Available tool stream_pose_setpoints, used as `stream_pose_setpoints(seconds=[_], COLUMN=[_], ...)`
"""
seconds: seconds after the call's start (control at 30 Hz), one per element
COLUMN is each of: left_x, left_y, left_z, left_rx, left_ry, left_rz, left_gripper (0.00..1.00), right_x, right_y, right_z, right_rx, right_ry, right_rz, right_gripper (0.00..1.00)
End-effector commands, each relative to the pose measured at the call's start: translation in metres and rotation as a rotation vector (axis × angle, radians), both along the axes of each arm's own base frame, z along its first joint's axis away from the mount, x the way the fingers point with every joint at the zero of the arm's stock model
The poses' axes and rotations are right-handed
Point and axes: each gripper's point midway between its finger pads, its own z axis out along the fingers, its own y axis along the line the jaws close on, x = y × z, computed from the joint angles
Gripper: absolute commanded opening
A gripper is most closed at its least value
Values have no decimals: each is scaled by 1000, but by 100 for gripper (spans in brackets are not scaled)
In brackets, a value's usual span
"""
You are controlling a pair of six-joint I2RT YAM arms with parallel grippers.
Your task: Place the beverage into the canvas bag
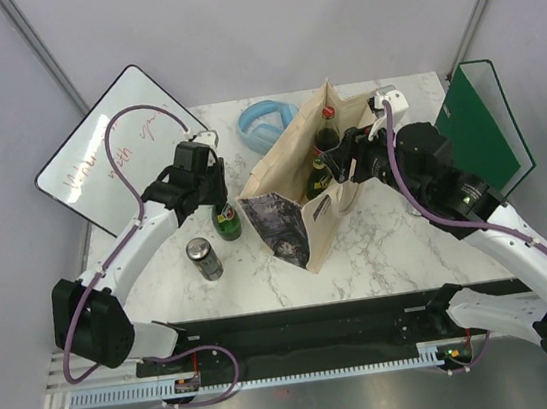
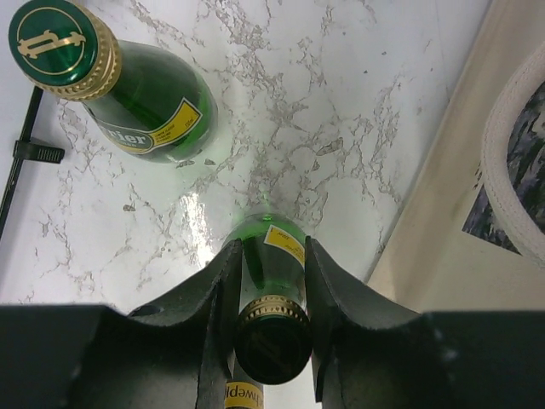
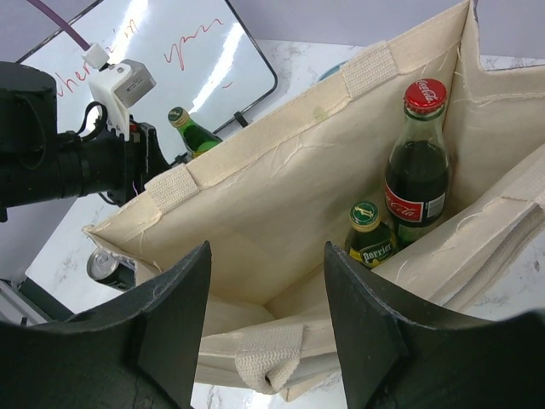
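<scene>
My left gripper (image 2: 272, 251) clenches the neck of a green bottle (image 2: 271, 336) standing on the marble table (image 2: 341, 111), just beside the canvas bag (image 1: 283, 158). Farther on, my right gripper (image 3: 266, 256) gapes over the bag's rim, holding nothing. I would lift straight up, clear that rim, then lower away from the cola bottle (image 3: 417, 170) inside.
</scene>
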Motion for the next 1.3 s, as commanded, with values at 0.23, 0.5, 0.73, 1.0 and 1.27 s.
stream_pose_setpoints(seconds=[0.23, 0.5, 0.73, 1.0, 1.27], left_x=[3, -2, -5, -3, -11], left_y=[-6, -2, -1, 1, 0], left_z=[40, 21, 4, -3, -1], left_rx=[-101, -86, -82, -62, -44], left_ry=[-177, -138, -97, -97, -93], left_rz=[11, 37, 61, 69, 82], left_gripper=[52, 57, 56, 40, 42], right_x=[-1, -7, -9, -7, -6], right_y=[0, -1, -4, -2, -1], right_z=[5, 11, 14, 11, 10], right_rx=[13, 26, 31, 25, 24], right_ry=[-19, -31, -38, -30, -27], right_rz=[5, 14, 11, 12, 15], right_gripper=[64, 64, 64, 64, 64])
